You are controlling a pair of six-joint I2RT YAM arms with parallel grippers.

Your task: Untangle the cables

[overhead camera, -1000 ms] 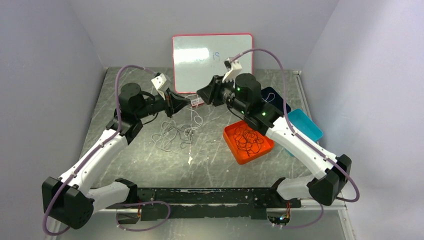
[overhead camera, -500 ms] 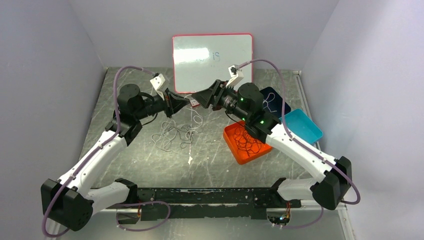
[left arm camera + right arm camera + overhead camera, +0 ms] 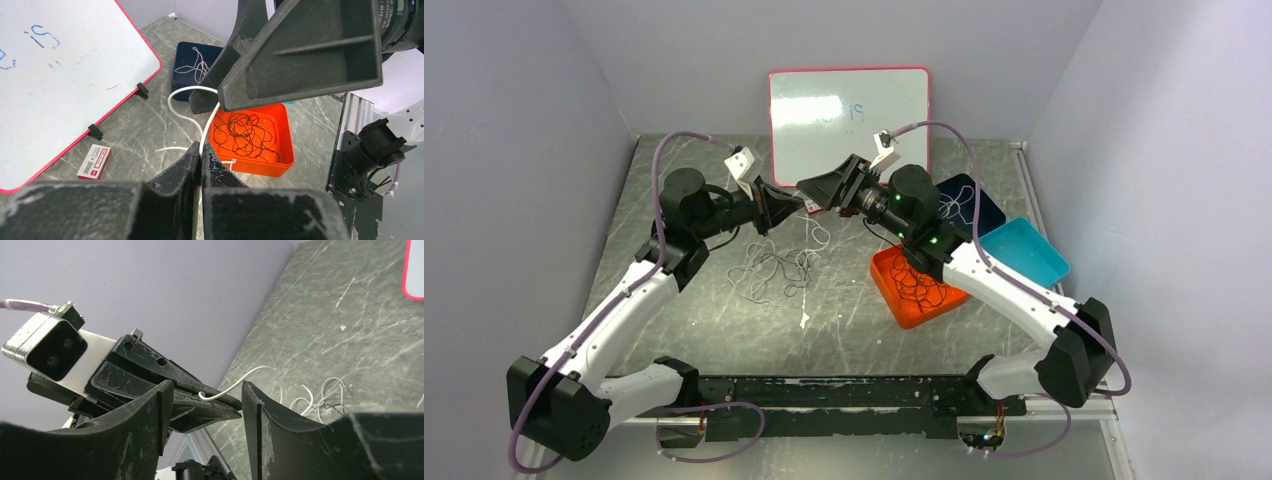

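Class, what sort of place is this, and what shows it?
Probably a robot lab test cell: two robot arms bolted to a scratched table, a whiteboard propped behind, and an orange tray holding black cables.

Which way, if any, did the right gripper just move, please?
Yes, the right gripper went left along the whiteboard, toward the left gripper pinching a white cable.

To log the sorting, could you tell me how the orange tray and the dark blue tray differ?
The orange tray holds a tangle of black cables; the dark blue tray holds white cables. The orange tray lies in front, the dark blue tray behind it, nearer the whiteboard. Both are shallow rectangular trays.
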